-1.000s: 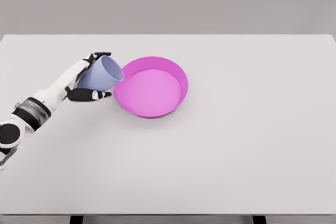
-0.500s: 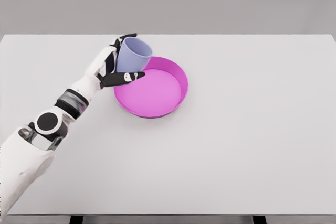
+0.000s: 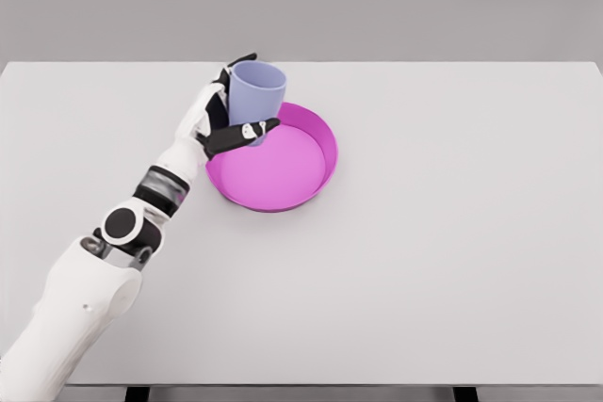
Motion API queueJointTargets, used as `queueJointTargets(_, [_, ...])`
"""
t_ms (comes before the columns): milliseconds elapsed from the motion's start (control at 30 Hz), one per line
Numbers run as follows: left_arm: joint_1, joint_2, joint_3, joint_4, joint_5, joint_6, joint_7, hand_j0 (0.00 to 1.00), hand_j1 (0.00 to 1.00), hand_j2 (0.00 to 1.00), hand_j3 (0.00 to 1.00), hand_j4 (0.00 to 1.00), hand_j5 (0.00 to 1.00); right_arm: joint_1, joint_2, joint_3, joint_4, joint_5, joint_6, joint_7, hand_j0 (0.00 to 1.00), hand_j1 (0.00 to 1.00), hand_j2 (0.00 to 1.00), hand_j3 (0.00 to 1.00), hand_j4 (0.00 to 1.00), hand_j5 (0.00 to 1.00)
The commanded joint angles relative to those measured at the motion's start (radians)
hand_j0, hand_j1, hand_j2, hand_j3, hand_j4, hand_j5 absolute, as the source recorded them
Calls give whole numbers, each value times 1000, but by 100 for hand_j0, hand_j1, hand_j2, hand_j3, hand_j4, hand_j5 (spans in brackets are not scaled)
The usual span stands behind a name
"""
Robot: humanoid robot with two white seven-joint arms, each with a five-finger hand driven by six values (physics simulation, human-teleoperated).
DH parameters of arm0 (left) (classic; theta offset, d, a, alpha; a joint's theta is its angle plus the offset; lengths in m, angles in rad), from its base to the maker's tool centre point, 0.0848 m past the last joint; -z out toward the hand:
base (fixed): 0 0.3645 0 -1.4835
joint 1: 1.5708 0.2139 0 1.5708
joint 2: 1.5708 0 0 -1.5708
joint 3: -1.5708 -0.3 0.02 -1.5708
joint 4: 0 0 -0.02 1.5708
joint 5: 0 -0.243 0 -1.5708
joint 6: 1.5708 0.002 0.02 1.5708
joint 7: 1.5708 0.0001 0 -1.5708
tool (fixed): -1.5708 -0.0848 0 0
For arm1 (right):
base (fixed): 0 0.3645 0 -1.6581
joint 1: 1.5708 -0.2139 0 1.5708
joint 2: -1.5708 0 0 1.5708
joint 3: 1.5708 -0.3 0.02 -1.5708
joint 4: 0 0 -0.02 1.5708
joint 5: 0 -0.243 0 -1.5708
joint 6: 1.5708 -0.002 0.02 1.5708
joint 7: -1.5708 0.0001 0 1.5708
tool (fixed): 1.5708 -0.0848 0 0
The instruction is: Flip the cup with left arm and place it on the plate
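Observation:
A pale lavender cup [image 3: 255,99] is held nearly upright, mouth up, over the far left part of the magenta plate [image 3: 283,171]. My left hand [image 3: 229,110] is shut on it, black fingers wrapped round its side and the thumb across its lower front. The cup's base is hidden behind the thumb, so I cannot tell if it touches the plate. The left arm [image 3: 113,251] reaches in from the lower left.
The plate sits left of the middle of a plain white table [image 3: 452,233]. Nothing else stands on the table. The table's front edge runs along the bottom of the view.
The left hand has carried the cup to the right and over the plate's rim. The cup has turned from lying tilted sideways to nearly upright.

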Motion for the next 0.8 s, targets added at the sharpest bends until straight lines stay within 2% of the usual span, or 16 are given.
queueJointTargets(0, [0,-25,0,39,1,-22,-2,84,84,84,84,84,84,0,0,0,0,0,0,0,100,100,100,100,100,100])
queueJointTargets(67, [-5,-49,2,82,1,-25,-3,84,84,84,84,84,84,0,0,0,0,0,0,0,100,100,100,100,100,100])
queueJointTargets(300, [-5,-60,0,94,-3,-71,-3,85,85,85,85,85,85,0,0,0,0,-1,0,0,100,100,100,100,100,100])
queueJointTargets(400, [3,-58,-4,108,-11,-165,-5,87,87,87,87,87,87,0,0,0,0,-1,0,0,100,100,100,100,100,100])
queueJointTargets(567, [6,-66,-13,131,-15,-220,-5,87,87,87,87,87,87,0,0,0,0,-1,0,0,100,100,100,100,100,100])
queueJointTargets(733, [6,-66,-13,139,-15,-220,-5,94,94,94,94,94,94,0,0,0,0,0,0,0,100,100,100,100,100,100])
queueJointTargets(767, [6,-66,-13,139,-15,-220,-5,100,100,100,100,100,100,0,0,0,0,-1,0,0,100,100,100,100,100,100])
